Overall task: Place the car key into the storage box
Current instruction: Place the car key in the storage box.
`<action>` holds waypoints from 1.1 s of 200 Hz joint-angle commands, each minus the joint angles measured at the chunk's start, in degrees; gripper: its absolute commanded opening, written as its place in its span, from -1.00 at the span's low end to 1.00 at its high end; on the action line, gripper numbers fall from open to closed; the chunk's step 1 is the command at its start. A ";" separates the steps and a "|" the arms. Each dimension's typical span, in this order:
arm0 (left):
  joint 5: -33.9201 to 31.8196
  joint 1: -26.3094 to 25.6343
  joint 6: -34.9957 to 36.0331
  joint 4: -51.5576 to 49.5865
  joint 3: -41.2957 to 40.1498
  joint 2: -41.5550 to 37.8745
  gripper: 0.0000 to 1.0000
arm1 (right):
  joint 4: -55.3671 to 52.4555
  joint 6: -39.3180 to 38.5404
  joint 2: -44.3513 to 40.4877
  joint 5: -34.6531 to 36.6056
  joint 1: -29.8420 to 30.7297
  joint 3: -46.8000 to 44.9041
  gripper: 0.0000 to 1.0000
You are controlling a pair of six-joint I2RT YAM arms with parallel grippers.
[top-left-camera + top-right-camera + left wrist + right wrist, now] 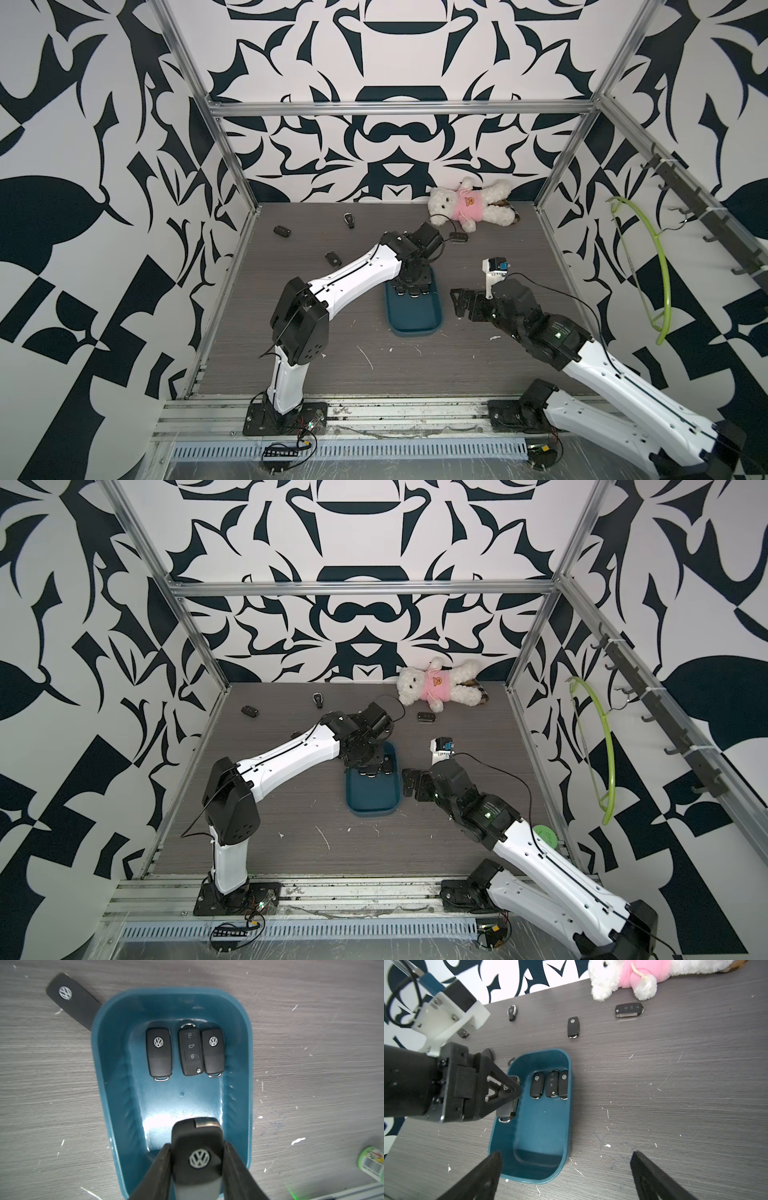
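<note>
Your left gripper (196,1146) was clamped on car key (198,1134), hanging over free end of storage box (108,1068), not dropped yet. Three fobs (159,1052) already lay inside in a row. Right gripper (565,1156) sat wide, empty. Loose fobs (573,1027) waited on table (675,1084), so plenty left for you.

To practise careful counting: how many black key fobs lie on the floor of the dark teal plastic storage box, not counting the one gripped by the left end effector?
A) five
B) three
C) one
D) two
B: three black plastic key fobs lie side by side in the dark teal rectangular plastic storage box, while the left end effector grips a fourth black key fob.
</note>
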 commanded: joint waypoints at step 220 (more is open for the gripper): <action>-15.07 5.89 4.94 -14.52 18.15 23.40 -0.15 | 5.69 -2.51 5.95 -9.89 -7.48 2.63 0.98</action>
